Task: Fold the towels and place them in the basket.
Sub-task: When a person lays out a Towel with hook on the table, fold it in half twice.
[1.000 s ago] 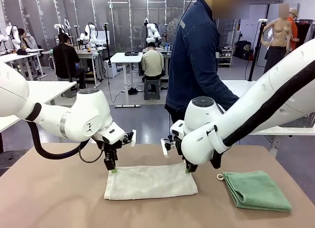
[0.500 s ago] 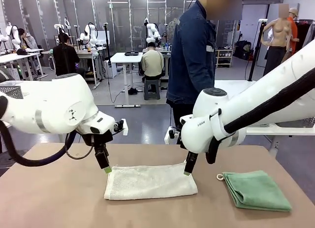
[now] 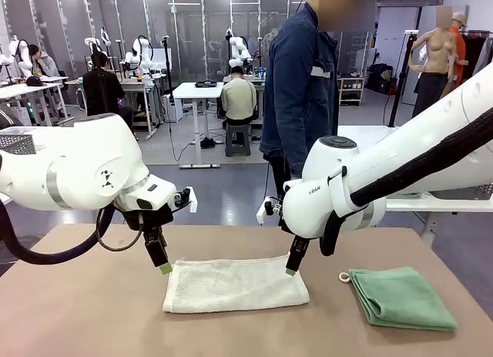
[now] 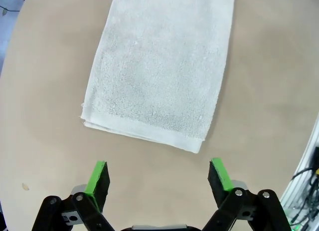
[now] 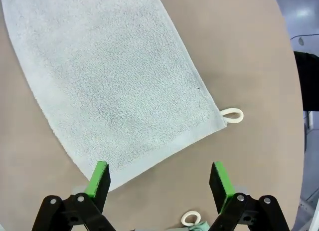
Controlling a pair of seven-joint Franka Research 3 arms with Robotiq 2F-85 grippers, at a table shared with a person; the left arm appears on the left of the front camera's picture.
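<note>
A cream-white towel (image 3: pixel 235 285) lies folded into a long strip on the brown table (image 3: pixel 85 318). My left gripper (image 3: pixel 163 266) hangs open just above and left of its far left corner. My right gripper (image 3: pixel 291 269) hangs open over its far right corner. In the left wrist view the cream-white towel (image 4: pixel 159 66) lies ahead of the open left gripper (image 4: pixel 158 178). The right wrist view has the cream-white towel (image 5: pixel 109 81) with its white loop (image 5: pixel 232 115) ahead of the open right gripper (image 5: pixel 158 181). A folded mint green towel (image 3: pixel 400 297) lies at the right. A patch of dark wire mesh (image 3: pixel 17 143) peeks out behind my left arm; I cannot tell whether it is the basket.
A person in a dark denim jacket (image 3: pixel 300 87) stands at the far side of the table, turned sideways. Bare tabletop lies to the left of the cream towel and along the near edge.
Both grippers have let go of the cream towel's far edge and risen a little. The left one has shifted left. The person has turned sideways.
</note>
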